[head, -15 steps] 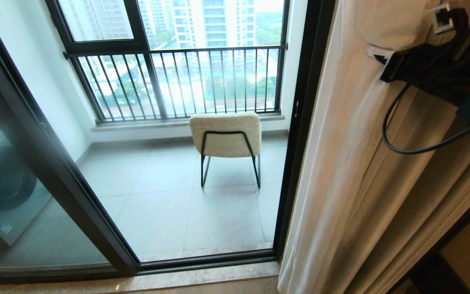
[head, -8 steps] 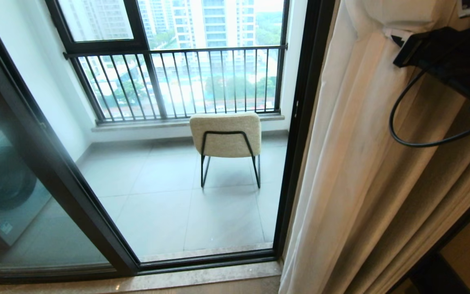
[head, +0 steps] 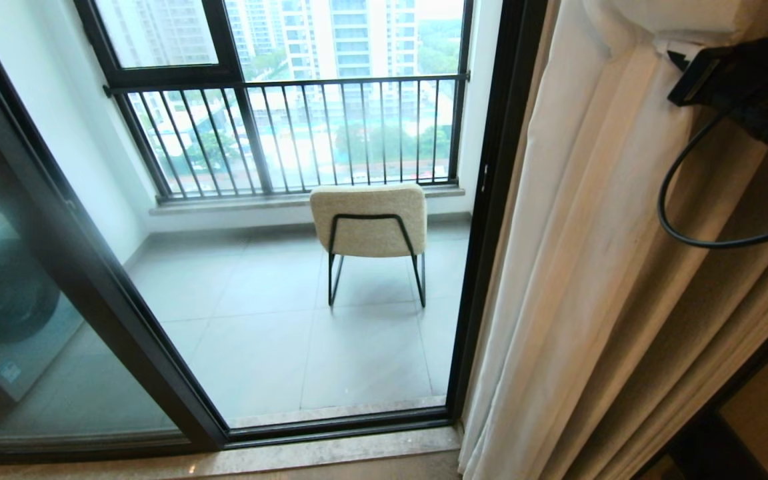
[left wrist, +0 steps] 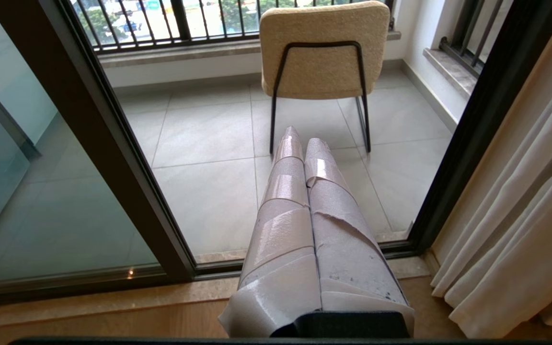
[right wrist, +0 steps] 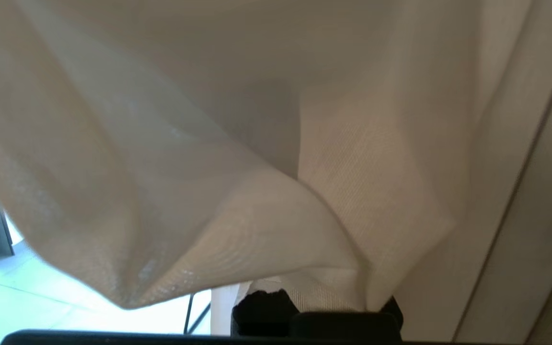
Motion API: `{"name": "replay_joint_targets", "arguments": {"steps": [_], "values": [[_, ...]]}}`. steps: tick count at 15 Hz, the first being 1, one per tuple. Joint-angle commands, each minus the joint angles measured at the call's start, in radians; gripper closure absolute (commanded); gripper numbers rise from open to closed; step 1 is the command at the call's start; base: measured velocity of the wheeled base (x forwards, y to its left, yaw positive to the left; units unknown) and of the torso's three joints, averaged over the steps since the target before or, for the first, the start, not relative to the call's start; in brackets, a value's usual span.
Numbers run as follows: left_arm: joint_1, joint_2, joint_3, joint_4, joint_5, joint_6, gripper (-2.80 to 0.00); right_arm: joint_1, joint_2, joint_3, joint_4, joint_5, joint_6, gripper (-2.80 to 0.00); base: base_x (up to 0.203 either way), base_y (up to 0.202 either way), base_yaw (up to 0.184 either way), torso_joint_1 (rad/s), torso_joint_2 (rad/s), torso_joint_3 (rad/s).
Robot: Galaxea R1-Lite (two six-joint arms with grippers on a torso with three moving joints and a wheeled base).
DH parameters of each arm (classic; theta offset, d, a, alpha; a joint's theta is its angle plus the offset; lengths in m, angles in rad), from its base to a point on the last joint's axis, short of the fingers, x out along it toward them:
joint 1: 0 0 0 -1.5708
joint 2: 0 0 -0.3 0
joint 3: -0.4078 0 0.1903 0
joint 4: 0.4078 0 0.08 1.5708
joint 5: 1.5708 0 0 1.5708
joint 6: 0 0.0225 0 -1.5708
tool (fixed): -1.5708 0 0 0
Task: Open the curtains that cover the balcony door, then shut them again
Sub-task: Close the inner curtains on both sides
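Right gripper sat high at the right of the head view, clenched on a pinch of the sheer white curtains. In the right wrist view the cloth draped over the fingers and bunched tight where they met, so I judged the grip real, not just a brush.

Curtains were gathered into long folds at the right side of the balcony door, right against its dark frame. Glass and opening stood uncovered. Beige chair and the barred railing window on the balcony showed plainly through it; a washing machine showed behind the left pane.

My reading: the opening half was done or nearly so, with the fabric held high because the folds slide more easily near the rail.

Left gripper hung low before the threshold, taped fingers pressed together on nothing, parked clear of the cloth.

Closing half not yet begun. Risk I noted: thin fabric slipping from the pinch on the pull back.
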Motion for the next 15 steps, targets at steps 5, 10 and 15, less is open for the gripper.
{"name": "replay_joint_targets", "arguments": {"steps": [5, 10, 15], "values": [[0.000, 0.000, 0.000, 0.000, 0.000, 0.000, 0.00, 0.000, -0.019, 0.003, -0.005, 0.002, -0.003, 0.00, 0.000, 0.000, 0.000, 0.000, 0.00, 0.000], [0.000, 0.001, 0.000, 0.000, 0.000, 0.000, 0.00, 0.000, -0.040, 0.015, -0.001, -0.002, 0.000, 0.00, 0.000, 0.000, 0.000, 0.000, 0.00, 0.000], [0.000, 0.001, 0.000, 0.000, 0.000, 0.000, 0.00, 0.000, -0.059, 0.020, 0.005, -0.021, 0.001, 0.00, 0.000, 0.000, 0.000, 0.000, 0.00, 0.000]]}}
